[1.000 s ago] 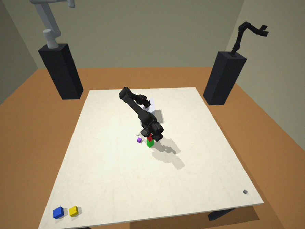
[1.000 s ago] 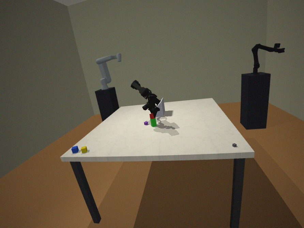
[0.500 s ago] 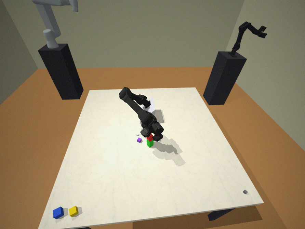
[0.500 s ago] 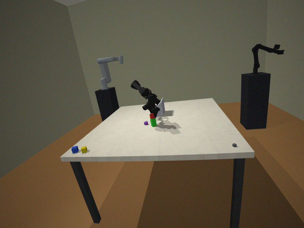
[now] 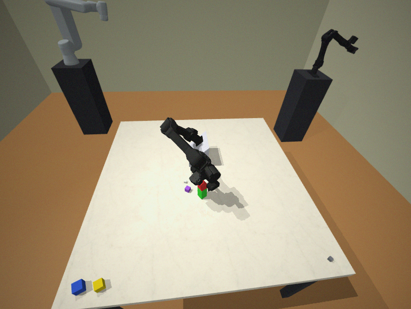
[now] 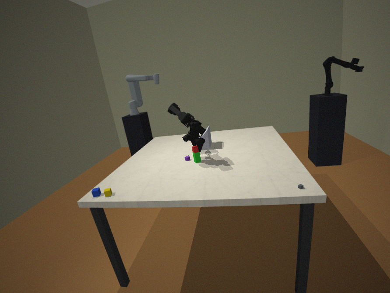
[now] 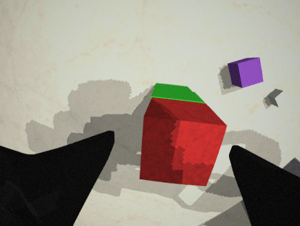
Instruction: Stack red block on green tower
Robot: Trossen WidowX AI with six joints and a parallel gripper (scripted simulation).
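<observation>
- One table [image 5: 206, 232] [image 6: 201, 183], seen from the top view as a clock face
- Three arms: a black arm [image 5: 185, 146] [image 6: 195, 129] at twelve, a pale grey arm [image 5: 71, 31] [image 6: 135, 91] at eleven, a second black arm [image 5: 321, 50] [image 6: 328, 74] at one
- Two pedestals [image 5: 78, 96] [image 6: 137, 135], at eleven and one
- Four small cubes: blue cube [image 5: 78, 287] [image 6: 95, 192] and yellow cube [image 5: 98, 285] [image 6: 107, 192] at eight, grey cube [image 5: 330, 258] [image 6: 300, 186] at four, purple cube [image 5: 187, 188] [image 6: 187, 158] [image 7: 251, 72] at the tower's nine
- One green tower [image 5: 202, 193] [image 6: 196, 157] [image 7: 176, 93], one red block [image 5: 202, 186] [image 6: 195, 149] [image 7: 182, 145]

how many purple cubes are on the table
1: the purple cube sits on the table beside the green tower. Others could be hidden behind the arm or the pale upright panel.
</observation>
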